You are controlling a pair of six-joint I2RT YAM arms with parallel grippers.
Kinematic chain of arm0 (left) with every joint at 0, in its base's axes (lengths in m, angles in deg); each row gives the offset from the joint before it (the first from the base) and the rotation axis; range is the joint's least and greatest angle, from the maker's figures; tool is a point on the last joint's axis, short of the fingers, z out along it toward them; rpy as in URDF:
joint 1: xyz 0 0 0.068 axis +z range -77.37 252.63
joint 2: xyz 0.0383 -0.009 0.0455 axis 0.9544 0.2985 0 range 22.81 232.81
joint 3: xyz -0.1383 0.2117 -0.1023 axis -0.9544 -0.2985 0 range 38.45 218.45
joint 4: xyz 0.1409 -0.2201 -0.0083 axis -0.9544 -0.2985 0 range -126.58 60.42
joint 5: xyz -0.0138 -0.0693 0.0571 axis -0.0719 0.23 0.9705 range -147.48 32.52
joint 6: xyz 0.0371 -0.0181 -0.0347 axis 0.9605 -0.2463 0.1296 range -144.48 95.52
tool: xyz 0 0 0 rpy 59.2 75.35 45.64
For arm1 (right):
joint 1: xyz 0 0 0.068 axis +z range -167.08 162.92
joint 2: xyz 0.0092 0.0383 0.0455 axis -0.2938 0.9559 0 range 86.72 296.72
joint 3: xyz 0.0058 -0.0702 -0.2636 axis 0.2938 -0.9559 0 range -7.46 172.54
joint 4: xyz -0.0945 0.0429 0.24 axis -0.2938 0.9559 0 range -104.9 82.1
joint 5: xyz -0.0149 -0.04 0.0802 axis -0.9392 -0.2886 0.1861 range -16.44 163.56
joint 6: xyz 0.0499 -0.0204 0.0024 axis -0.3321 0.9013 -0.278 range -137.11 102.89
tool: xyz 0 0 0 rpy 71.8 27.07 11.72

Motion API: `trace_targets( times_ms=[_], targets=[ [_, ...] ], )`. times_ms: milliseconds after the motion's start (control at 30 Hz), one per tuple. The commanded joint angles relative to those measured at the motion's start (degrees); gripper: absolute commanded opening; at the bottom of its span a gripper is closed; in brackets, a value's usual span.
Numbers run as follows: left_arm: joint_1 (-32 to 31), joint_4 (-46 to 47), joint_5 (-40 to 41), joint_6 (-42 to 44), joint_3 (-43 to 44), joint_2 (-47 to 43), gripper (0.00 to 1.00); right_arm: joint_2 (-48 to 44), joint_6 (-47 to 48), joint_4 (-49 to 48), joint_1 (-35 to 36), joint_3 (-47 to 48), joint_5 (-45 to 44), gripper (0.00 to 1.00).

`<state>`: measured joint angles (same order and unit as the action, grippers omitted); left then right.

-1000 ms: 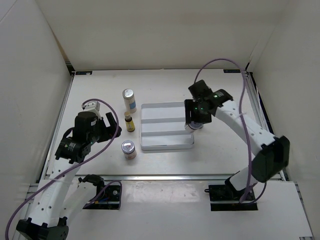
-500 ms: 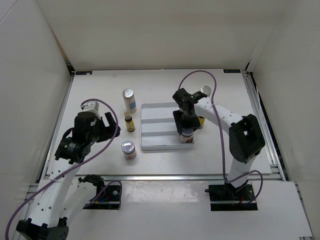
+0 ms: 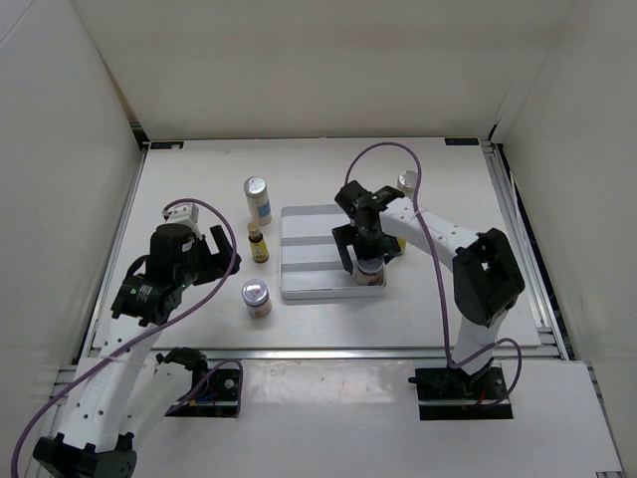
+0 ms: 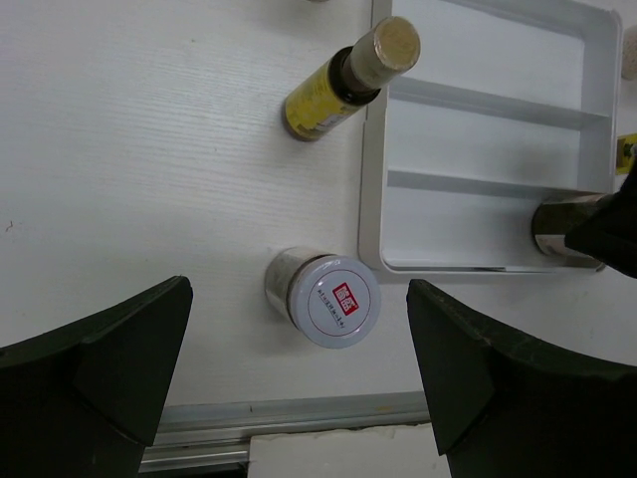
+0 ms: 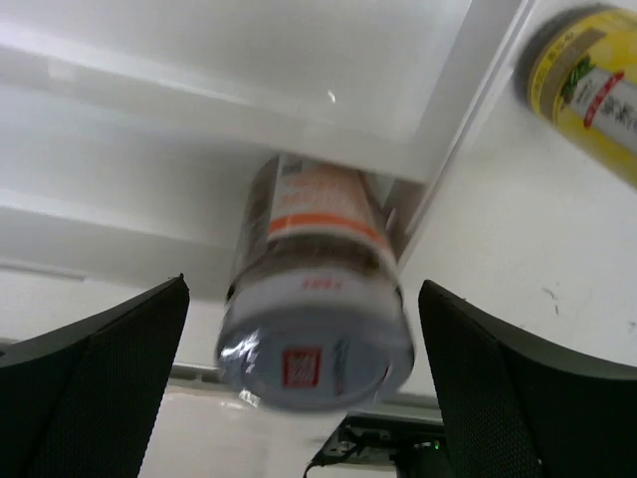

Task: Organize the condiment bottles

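White-cased, the right arm was bent low over the tray's (image 3: 309, 224) near right corner, its pincer (image 3: 368, 257) spread wide around a squat silver-lidded jar (image 5: 317, 289), which stood clear of both fingers and close against the rim. The left pincer (image 3: 211, 251) was held wide above the worktop (image 3: 199, 179).

high overhead view, two close downward wrist views, tray (image 3: 309, 281) common to all
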<state>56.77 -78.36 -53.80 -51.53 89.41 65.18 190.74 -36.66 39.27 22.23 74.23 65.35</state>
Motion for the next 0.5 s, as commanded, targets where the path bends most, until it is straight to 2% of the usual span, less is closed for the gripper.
trace_targets(
  times_ms=[0, 200, 300, 400, 467],
  targets=[
    [0.30, 0.35, -2.10, -0.29, -1.48, 0.60, 1.00, -6.37, -1.27, 4.52, 3.66, 5.13, -5.84, 1.00],
    [0.30, 0.96, -6.84, -0.29, -0.95, 3.68, 1.00, -13.40, -1.81, 9.54, 7.09, 14.63, -13.75, 1.00],
    [0.30, -0.26, -13.78, -0.90, -0.08, 7.10, 1.00, -18.67, -2.42, 9.55, 7.71, 14.64, -15.08, 1.00],
    [0.30, -1.41, -15.19, -3.17, 1.16, 10.28, 1.00, -23.95, -3.65, 8.50, 7.71, 11.57, -15.61, 1.00],
    [-1.36, -0.62, -15.72, -6.33, -1.55, 10.28, 1.00, -27.46, -3.65, 7.00, 7.71, 8.51, -15.61, 1.00]
  ],
)
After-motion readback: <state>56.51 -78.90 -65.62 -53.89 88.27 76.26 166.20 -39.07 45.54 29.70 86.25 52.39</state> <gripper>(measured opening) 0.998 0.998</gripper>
